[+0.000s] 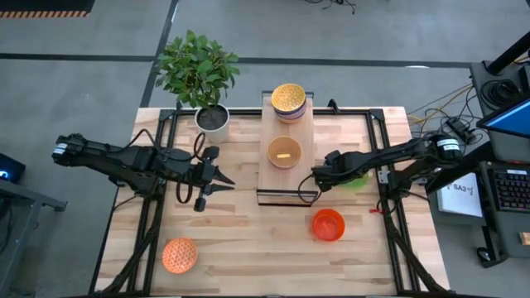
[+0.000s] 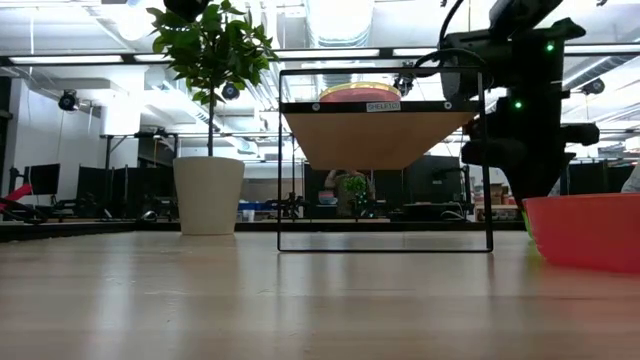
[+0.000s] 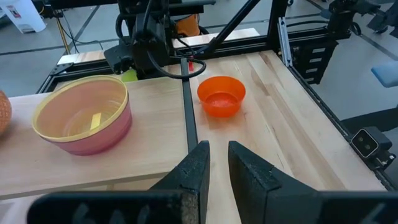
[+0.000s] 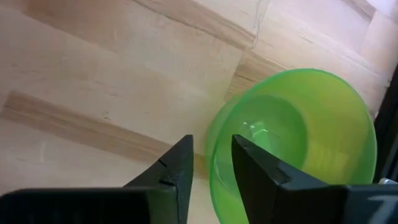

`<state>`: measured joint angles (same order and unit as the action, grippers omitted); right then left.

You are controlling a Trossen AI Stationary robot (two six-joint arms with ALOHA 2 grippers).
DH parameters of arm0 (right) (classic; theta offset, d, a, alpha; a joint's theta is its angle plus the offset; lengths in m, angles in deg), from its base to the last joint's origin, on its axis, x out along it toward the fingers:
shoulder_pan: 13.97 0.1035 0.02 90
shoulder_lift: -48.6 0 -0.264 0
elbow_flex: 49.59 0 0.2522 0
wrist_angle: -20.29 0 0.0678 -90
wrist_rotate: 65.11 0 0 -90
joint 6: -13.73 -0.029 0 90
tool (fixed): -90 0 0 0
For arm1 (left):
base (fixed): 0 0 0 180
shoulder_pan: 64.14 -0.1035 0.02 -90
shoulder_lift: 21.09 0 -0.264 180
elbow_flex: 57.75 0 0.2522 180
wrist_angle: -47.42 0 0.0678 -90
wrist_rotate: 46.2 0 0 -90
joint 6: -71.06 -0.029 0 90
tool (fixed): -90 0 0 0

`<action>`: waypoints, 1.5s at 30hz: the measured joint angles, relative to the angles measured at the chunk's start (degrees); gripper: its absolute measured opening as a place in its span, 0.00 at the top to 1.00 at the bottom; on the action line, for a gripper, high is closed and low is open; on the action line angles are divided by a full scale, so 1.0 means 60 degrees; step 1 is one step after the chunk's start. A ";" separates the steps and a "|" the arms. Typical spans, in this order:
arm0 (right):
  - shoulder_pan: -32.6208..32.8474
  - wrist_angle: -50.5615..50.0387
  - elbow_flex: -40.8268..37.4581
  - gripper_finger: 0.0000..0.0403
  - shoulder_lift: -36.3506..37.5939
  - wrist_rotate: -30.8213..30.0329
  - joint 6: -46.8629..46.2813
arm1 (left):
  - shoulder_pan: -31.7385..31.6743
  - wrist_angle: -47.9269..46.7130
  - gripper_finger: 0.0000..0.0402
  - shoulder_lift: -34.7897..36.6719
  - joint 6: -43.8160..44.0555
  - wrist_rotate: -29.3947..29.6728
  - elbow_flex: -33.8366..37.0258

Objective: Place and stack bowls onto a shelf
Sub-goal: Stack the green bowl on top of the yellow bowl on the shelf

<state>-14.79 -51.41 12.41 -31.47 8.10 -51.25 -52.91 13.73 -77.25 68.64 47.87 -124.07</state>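
Pale wooden table (image 1: 248,240): raised shelf (image 1: 286,178) carries one stack of bowls (image 1: 288,101) and a pink-and-yellow bowl (image 1: 284,152) holding a small yellow piece. Orange bowl (image 1: 328,224) and patterned orange bowl (image 1: 180,255) sit on the table, both empty. Green bowl (image 4: 298,143), mostly hidden overhead, lies beside the right end effector (image 4: 210,163), its narrow gap at the rim, grip unclear. Left end effector (image 3: 214,163): narrow gap, empty. White plant pot (image 2: 208,195) at the far edge.

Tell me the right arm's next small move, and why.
Probably close the right gripper on the green bowl: its fingers seem to straddle the near rim, one inside, one outside, and the bowl sits on the table beside the shelf.
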 joint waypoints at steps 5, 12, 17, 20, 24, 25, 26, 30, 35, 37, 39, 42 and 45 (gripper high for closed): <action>0.0001 0.0058 -0.0288 0.83 -0.0033 -0.0215 -0.0333 | 0.0000 -0.0053 0.90 0.0000 0.0001 0.0001 0.0000; 0.0004 0.0173 -0.0483 0.97 0.0009 -0.0209 -0.0344 | 0.0000 -0.0054 0.90 0.0000 -0.0003 0.0000 0.0000; 0.0004 -0.0829 -0.0132 0.98 0.0543 -0.0274 -0.0344 | 0.0000 -0.0044 0.90 0.0000 -0.0003 0.0001 0.0000; 0.0011 -0.1855 0.0446 0.98 0.1073 -0.0738 -0.0494 | 0.0000 -0.0036 0.90 0.0000 -0.0007 0.0001 0.0000; 0.0064 -0.2260 0.1446 0.98 0.1821 -0.1327 -0.0139 | 0.0000 -0.0032 0.90 0.0000 -0.0050 0.0001 0.0000; 0.0095 -0.2260 0.1721 0.98 0.1976 -0.1493 0.0070 | -0.0001 -0.0029 0.90 0.0000 -0.0050 0.0001 0.0000; 0.0127 -0.2258 0.2025 0.98 0.2094 -0.1689 0.0271 | -0.0002 -0.0031 0.90 0.0000 -0.0050 0.0001 0.0000; 0.0381 -0.2109 0.3405 0.98 0.2283 -0.2504 0.1407 | -0.0004 -0.0029 0.90 0.0000 -0.0050 0.0001 0.0000; 0.0948 -0.0310 0.4752 0.98 0.1834 -0.2509 0.4438 | 0.0000 0.0080 0.90 0.0000 -0.0050 0.0001 -0.0004; 0.1111 0.0453 0.5190 0.98 0.1487 -0.2145 0.5684 | 0.0000 0.0080 0.90 0.0000 -0.0050 0.0001 -0.0004; 0.1233 0.0850 0.5610 0.98 0.1123 -0.1486 0.6964 | -0.0003 0.0081 0.90 0.0000 -0.0050 0.0001 -0.0004; 0.1412 0.1170 0.6228 0.98 0.0494 -0.1122 0.8375 | 0.0000 0.0084 0.90 0.0000 -0.0049 0.0001 -0.0004; 0.1472 0.1099 0.6680 0.98 -0.0086 -0.1092 0.9433 | -0.0001 0.0081 0.90 0.0000 -0.0047 0.0001 -0.0004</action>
<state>-5.96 -44.81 52.49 -31.99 1.54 5.35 -52.92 14.22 -77.25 68.35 47.88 -124.09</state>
